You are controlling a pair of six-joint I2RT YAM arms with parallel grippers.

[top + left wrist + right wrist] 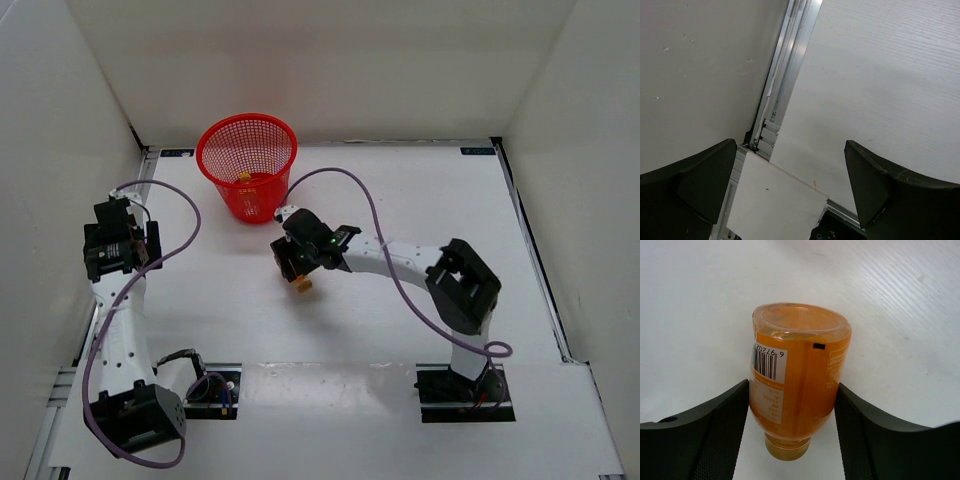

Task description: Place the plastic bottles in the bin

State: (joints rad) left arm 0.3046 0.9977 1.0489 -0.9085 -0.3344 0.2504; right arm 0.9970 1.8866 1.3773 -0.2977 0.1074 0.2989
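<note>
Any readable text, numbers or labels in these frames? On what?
"6 97202": digits beside the barcode on the orange bottle, upside down in view.
Small print under the barcode: too blurred.
Pale lettering on the bottle's right side: too blurred.
Overhead and left wrist views: none.

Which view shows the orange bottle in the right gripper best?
Right wrist: the orange bottle fills the frame, barcode visible. Top external shows only a small orange tip under the right gripper. Left wrist shows none.
</note>
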